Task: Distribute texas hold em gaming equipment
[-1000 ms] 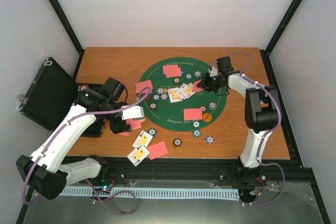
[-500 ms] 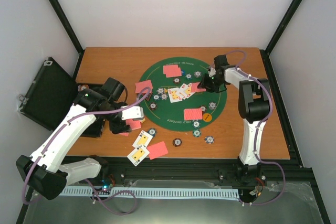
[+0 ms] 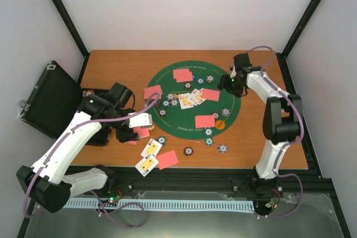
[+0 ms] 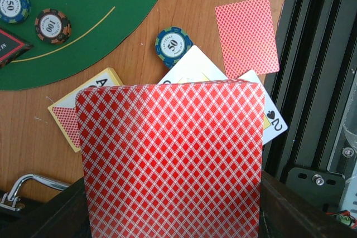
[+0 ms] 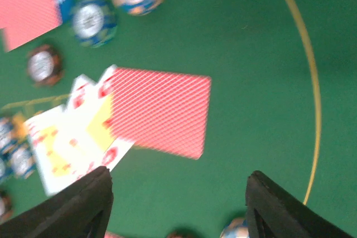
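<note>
left gripper (image 4: 173,215) pinches a deck of cards pointing lengthwise outward; right gripper (image 5: 178,196) gapes empty above a face-down card (image 5: 159,112) lying crosswise.

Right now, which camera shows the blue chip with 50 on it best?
The left wrist view: the blue 50 chip sits sharp, number readable, beyond the red-backed deck. The top view shows it only as a tiny dot. The right wrist view misses it.

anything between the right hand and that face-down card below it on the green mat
Nothing visible: the right hand hangs open over the face-down card, bare on top; face-up cards abut one edge only.
</note>
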